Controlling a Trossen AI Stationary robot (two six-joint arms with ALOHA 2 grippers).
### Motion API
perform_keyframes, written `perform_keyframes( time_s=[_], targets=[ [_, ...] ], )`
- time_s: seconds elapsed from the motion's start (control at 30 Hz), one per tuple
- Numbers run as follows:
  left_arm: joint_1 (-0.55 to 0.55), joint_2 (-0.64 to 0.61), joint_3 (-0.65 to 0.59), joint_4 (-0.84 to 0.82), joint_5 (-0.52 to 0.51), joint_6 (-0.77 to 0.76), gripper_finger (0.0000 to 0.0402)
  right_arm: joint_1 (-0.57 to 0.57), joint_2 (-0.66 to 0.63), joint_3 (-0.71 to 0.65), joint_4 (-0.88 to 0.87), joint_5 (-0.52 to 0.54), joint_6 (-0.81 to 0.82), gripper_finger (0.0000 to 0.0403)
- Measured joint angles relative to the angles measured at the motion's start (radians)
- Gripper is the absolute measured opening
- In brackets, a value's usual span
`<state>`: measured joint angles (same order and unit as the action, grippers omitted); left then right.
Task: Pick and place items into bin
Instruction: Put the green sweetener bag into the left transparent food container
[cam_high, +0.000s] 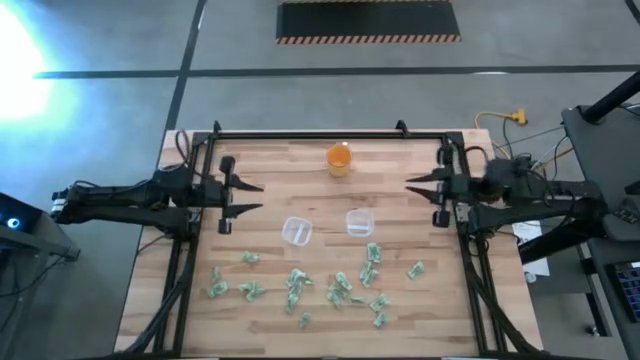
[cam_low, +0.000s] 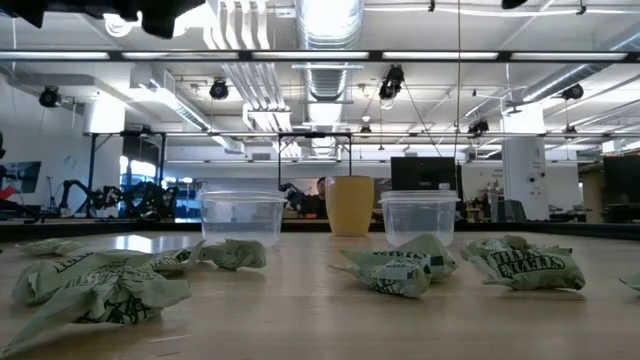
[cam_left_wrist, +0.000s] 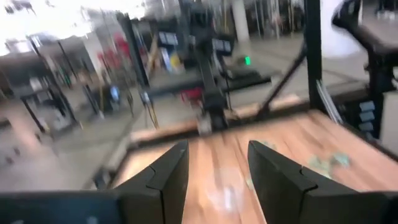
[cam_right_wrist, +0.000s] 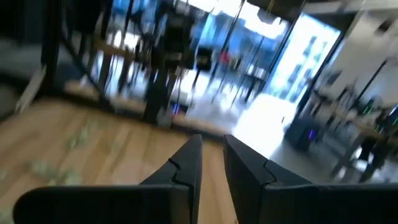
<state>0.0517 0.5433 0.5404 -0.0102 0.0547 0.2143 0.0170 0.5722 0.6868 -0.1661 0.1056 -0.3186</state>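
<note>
The left gripper (cam_high: 255, 196) is held over the left edge of the table (cam_high: 270, 330), its fingers spread apart and nothing between them; in its wrist view the same gap is seen (cam_left_wrist: 214, 180). The items (cam_high: 300, 285) are scattered in a loose band along the near part of the table, the band's long axis running left to right. Each piece is crumpled (no single heading can be read from any of them). Seen level with the table, they lie flat as wrinkled lumps (cam_low: 100, 285). Behind the band, two clear tubs (cam_high: 297, 231) stand upright, close to each other, and an orange cup (cam_high: 339, 159) stands farther back near the far edge. The right gripper (cam_high: 413, 184) is held over the right edge, its fingers parted too and holding nothing, though the gap looks narrower in its wrist view (cam_right_wrist: 212, 165).
</note>
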Motion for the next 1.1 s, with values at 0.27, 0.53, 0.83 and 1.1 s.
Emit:
perform_keyframes(
  time_s=[0.27,0.53,0.83,1.1],
  targets=[
    [-0.001,0.015,0.000,-0.222,0.005,-0.156,0.0149,0.000,0.223,0.134,-0.140,0.002,0.000,0.0057],
    [-0.015,0.100,0.052,-0.472,0.007,-0.262,0.0149,0.000,0.310,0.144,-0.170,0.067,-0.007,0.0057],
    [-0.047,0.294,0.140,-0.638,0.003,-0.338,0.0149,0.000,0.333,0.120,-0.202,0.082,0.004,0.0057],
    [-0.117,0.467,0.202,-0.785,-0.005,-0.482,0.0149,0.000,0.333,0.101,-0.201,0.081,0.006,0.0057]
  ],
)
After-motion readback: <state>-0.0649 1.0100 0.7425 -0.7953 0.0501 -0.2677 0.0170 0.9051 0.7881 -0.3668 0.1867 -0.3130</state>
